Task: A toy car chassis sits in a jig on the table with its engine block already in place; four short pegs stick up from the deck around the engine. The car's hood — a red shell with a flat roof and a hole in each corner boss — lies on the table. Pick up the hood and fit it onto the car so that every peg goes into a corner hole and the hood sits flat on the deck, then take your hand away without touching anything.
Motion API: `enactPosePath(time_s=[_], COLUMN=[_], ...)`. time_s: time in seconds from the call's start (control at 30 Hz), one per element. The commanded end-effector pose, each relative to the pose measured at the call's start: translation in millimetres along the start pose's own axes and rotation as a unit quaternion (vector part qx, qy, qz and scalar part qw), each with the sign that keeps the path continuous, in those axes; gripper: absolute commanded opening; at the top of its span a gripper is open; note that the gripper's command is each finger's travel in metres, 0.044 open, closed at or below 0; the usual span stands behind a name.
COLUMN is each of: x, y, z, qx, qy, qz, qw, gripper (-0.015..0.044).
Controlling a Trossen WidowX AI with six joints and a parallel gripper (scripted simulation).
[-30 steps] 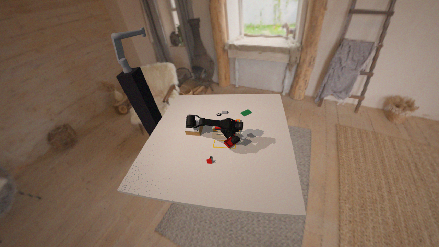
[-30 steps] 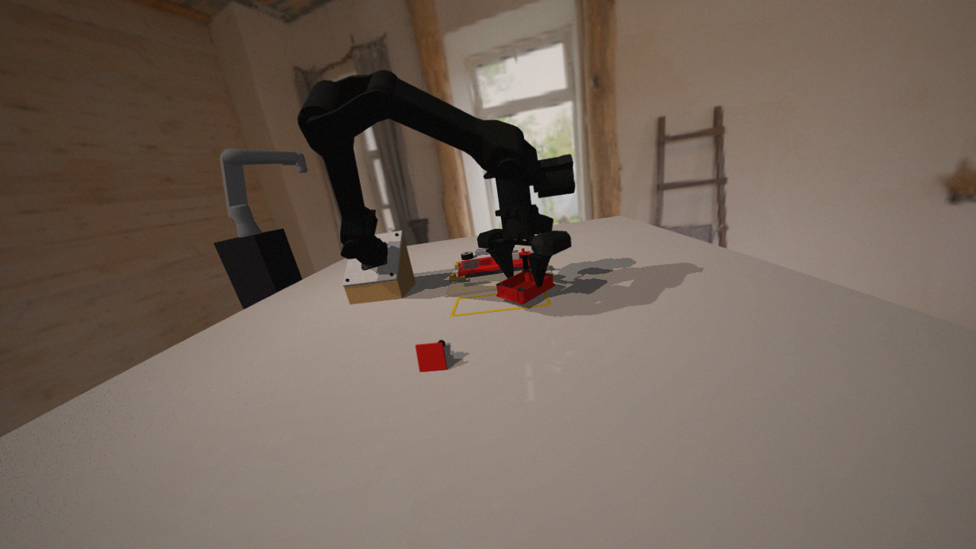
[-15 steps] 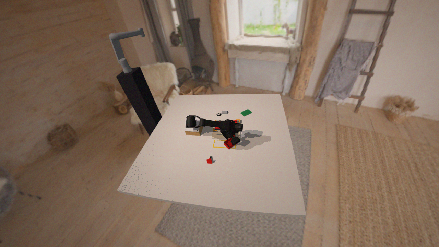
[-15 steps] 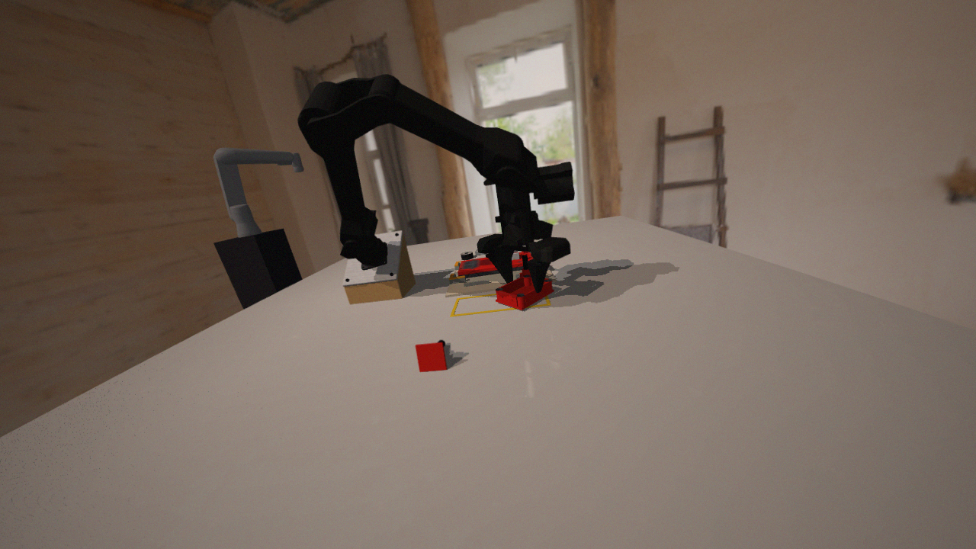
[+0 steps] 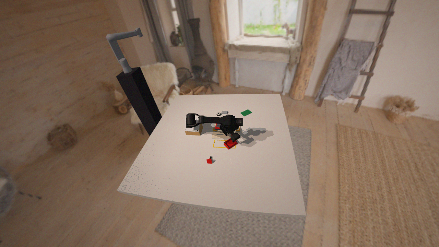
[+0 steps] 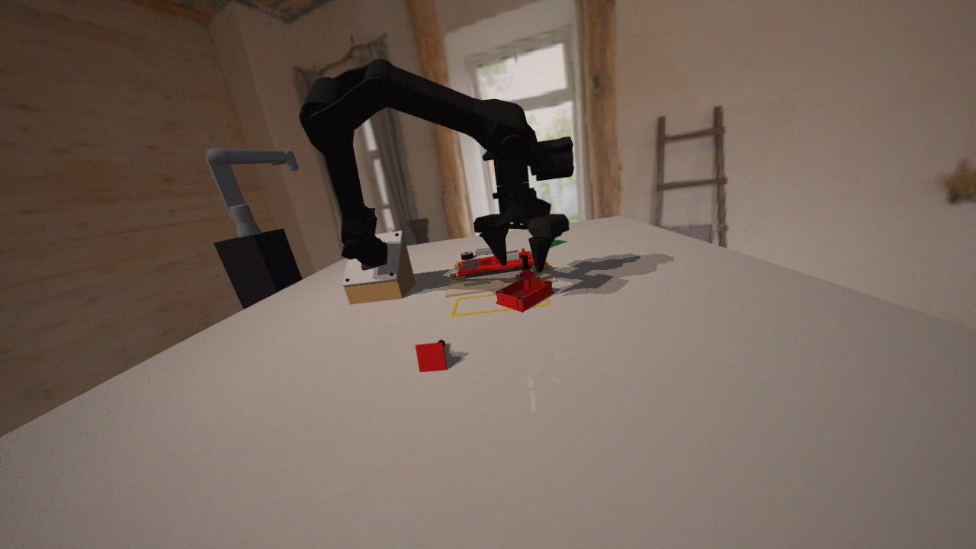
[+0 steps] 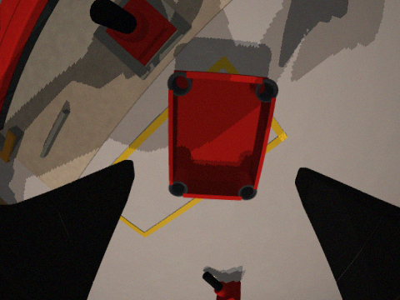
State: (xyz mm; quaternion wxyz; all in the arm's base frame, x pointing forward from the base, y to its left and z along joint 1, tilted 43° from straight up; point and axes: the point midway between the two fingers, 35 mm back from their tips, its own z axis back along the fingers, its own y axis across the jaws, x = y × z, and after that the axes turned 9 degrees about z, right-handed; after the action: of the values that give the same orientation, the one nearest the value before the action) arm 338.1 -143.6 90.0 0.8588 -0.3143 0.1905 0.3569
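Observation:
The red hood (image 5: 230, 143) (image 6: 524, 296) (image 7: 221, 125) lies open side up on the table, with its hollow and dark-ringed corner bosses facing up. It is turned at an angle over the yellow outline (image 7: 143, 134). My gripper (image 6: 521, 268) (image 7: 218, 172) is open and empty above the hood, its fingers clear on either side in the wrist view. The red chassis (image 5: 217, 126) (image 6: 494, 263) (image 7: 14, 33) sits in its jig behind the hood. The arm partly covers it in the top view. Its engine block and pegs cannot be made out clearly.
A red part with a black stick (image 7: 139, 31) stands in a grey holder on the beige board (image 7: 96, 96), close to the hood. A small red part (image 5: 209, 160) (image 6: 431, 357) stands nearer the front. A green card (image 5: 246, 112) and black wheel (image 5: 218, 114) lie behind.

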Motion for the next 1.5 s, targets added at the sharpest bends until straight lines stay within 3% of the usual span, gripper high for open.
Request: enactPosePath(time_s=[0.0,0.5,0.7,0.87,0.93,1.47], x=[-0.8,2.1,-4.0,-15.7,-21.3,-22.1], y=[-0.7,-0.9,12.7,9.8,8.4,7.0], z=[36.0,27.8,1.9,5.0,9.3,3.0], qx=[-0.008,-0.007,0.048,-0.028,-0.065,-0.072], qy=[-0.005,-0.014,-0.223,-0.411,-0.45,-0.455], qz=[-0.003,-0.001,-0.011,-0.001,0.006,0.007], qw=[1.0,1.0,0.974,0.911,0.891,0.888], gripper=[0.044,0.044,0.044,0.044,0.044,0.044])
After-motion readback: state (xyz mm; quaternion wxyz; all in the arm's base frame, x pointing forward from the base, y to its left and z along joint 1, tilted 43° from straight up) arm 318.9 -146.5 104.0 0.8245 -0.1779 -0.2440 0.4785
